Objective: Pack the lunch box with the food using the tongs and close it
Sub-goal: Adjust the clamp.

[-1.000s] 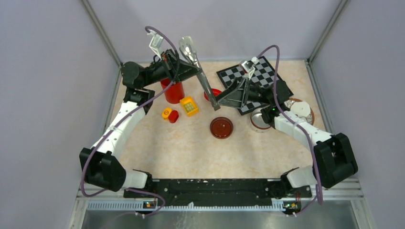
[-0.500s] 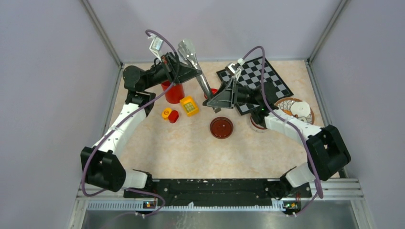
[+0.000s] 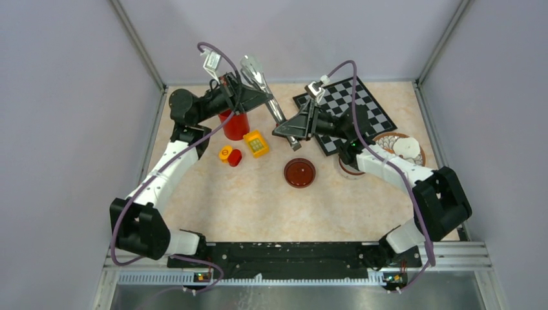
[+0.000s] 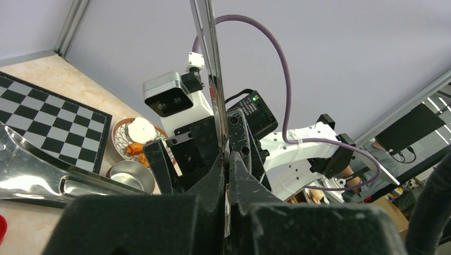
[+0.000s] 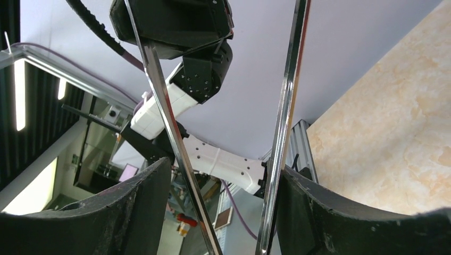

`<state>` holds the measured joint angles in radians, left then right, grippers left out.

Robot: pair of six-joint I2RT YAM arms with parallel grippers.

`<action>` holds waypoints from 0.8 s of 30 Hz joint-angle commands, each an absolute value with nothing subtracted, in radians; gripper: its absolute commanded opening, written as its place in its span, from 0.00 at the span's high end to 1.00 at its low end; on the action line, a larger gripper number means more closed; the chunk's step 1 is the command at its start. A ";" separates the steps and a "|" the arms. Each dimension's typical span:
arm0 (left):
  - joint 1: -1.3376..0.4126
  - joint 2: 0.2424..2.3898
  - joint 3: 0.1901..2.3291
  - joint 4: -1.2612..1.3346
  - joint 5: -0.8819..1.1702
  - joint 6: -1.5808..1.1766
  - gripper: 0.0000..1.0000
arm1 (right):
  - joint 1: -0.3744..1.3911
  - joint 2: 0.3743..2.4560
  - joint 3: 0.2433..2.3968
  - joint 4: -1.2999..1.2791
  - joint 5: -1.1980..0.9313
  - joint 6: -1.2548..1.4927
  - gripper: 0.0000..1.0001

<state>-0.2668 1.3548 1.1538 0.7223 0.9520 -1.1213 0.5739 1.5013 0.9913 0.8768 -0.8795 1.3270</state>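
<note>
The long slim silver metal tongs (image 3: pixel 276 110) hang in the air between the two robot arms. The left gripper (image 4: pixel 226 159) is pinched tightly on one strip. The right gripper (image 5: pixel 223 178) stands wide around both strips. I think it should close slowly and centred, so the tongs do not twist.

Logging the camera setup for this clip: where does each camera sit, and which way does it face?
Top external: above and behind the bases, looking down on the table; both arms show whole.
Left wrist: faces the right arm, plate and lunch box; the left gripper shows, shut on the tongs.
Right wrist: tilted upward at the tongs and left arm; the fingers of the right gripper show.
All three share the tongs.
</note>
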 commanded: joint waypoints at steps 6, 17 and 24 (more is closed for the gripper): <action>-0.265 1.338 1.172 0.550 0.917 -1.016 1.00 | 0.586 1.494 1.074 0.814 -0.825 1.243 0.36; -0.267 1.345 1.193 0.389 0.867 -0.950 1.00 | 0.589 1.507 1.105 0.757 -0.819 1.193 0.43; -0.270 1.347 1.160 0.427 0.883 -0.980 1.00 | 0.589 1.513 1.114 0.759 -0.823 1.177 0.48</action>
